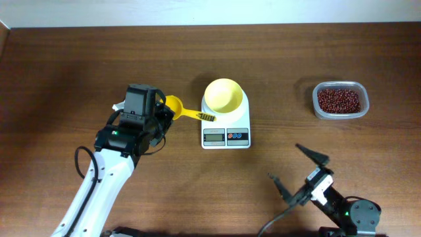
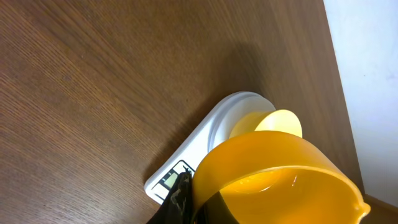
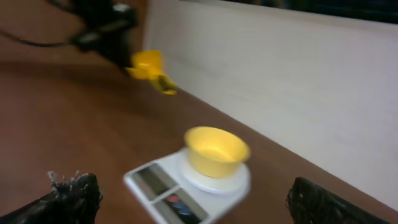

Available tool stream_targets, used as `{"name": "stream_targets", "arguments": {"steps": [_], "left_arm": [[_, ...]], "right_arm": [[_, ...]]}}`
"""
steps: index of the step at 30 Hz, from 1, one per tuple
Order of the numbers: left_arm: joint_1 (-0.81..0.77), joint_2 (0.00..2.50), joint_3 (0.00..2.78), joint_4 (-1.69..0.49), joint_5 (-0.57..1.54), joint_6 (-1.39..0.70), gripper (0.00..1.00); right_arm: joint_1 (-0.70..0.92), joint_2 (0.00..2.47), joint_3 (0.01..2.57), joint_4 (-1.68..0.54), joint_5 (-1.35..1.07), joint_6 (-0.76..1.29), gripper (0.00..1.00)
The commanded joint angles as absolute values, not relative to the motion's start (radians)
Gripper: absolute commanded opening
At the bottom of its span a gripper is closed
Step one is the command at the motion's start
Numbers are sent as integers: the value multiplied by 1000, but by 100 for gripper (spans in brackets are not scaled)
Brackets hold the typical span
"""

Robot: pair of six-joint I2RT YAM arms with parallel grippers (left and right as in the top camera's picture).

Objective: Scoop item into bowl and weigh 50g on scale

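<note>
Wooden counter point(image 1: 66, 59), empty bowl point(image 1: 222, 95) on scale point(image 1: 225, 137) mid-frame, beans point(image 1: 339, 100) in container point(image 1: 318, 105) upper right, left pincer point(image 1: 163, 113) clamped on empty scoop point(image 1: 177, 106), right pincer point(image 1: 285, 161) wide apart; all scooping left.

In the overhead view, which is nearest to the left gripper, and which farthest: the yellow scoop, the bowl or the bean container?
1. Yellow scoop: held in the left gripper.
2. Bowl: on the scale, centre.
3. Bean container: far right.
</note>
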State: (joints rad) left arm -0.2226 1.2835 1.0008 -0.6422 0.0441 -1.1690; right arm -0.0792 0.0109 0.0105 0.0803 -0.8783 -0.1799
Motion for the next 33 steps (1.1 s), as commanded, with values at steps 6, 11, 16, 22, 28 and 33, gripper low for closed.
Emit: {"name": "stream_targets", "arguments": {"steps": [6, 11, 16, 22, 28, 33], "left_arm": [[-227, 1267, 1016, -640, 29, -1177, 0], [-226, 1267, 1016, -640, 29, -1177, 0], [-227, 1267, 1016, -640, 30, -1177, 0], [-226, 1267, 1016, -641, 30, -1177, 0], [-226, 1267, 1016, -646, 29, -1177, 0], [-226, 1267, 1016, -647, 29, -1177, 0]], "right_arm": [[-72, 6, 6, 307, -952, 9, 99], [-72, 59, 23, 342, -874, 153, 99], [-72, 299, 157, 341, -875, 159, 99], [-72, 734, 408, 342, -1108, 159, 99], [-72, 998, 522, 382, -1501, 167, 99], [-64, 1116, 522, 532, -1479, 187, 99]]}}
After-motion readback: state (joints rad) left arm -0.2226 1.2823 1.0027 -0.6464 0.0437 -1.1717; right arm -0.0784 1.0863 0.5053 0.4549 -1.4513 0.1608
